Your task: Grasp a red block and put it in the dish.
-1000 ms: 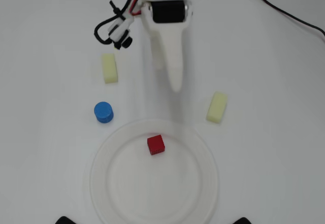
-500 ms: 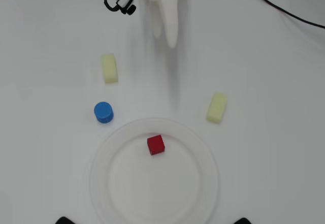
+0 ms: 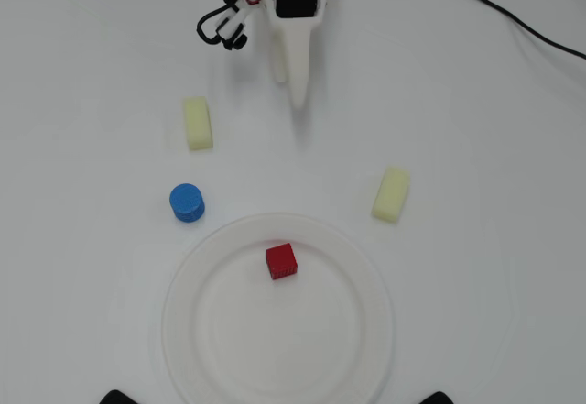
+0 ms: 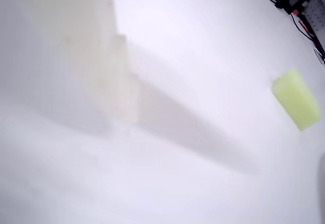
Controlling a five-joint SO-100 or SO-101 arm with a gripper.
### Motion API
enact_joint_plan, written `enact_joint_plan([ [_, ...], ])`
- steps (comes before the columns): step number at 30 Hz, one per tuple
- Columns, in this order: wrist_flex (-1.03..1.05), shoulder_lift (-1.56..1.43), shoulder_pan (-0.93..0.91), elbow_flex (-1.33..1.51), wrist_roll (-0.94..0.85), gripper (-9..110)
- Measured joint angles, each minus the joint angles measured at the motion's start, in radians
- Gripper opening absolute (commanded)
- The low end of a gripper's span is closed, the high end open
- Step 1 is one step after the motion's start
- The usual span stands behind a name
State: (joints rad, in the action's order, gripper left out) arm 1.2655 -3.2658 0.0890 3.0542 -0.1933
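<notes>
Though small, red block (image 3: 281, 262) cubic, solid.

Overhead view: camera high above table (image 3: 82, 56), facing straight down, far enough to take in whole layout; arm base at 12 o'clock edge, dish (image 3: 183, 331) toward 6 o'clock, cut by bottom edge. Wrist view: camera on arm, very near table surface, tilted obliquely, blurred; white gripper finger (image 4: 86, 46) fills upper left. Shared: bare tabletop and possibly one pale yellow block (image 4: 296, 98); which of overhead's two, cannot tell.
</notes>
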Motion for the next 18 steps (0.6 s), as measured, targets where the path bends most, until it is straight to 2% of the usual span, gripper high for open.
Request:
enact_joint_plan([
  [2,0.025,0.0,0.005,0.003,0.032,29],
  [4,0.04,0.0,0.005,0.005,0.072,21],
  [8,0.048,0.0,0.005,0.005,0.132,0],
  [18,0.06,0.0,0.009,0.009,0.106,0],
])
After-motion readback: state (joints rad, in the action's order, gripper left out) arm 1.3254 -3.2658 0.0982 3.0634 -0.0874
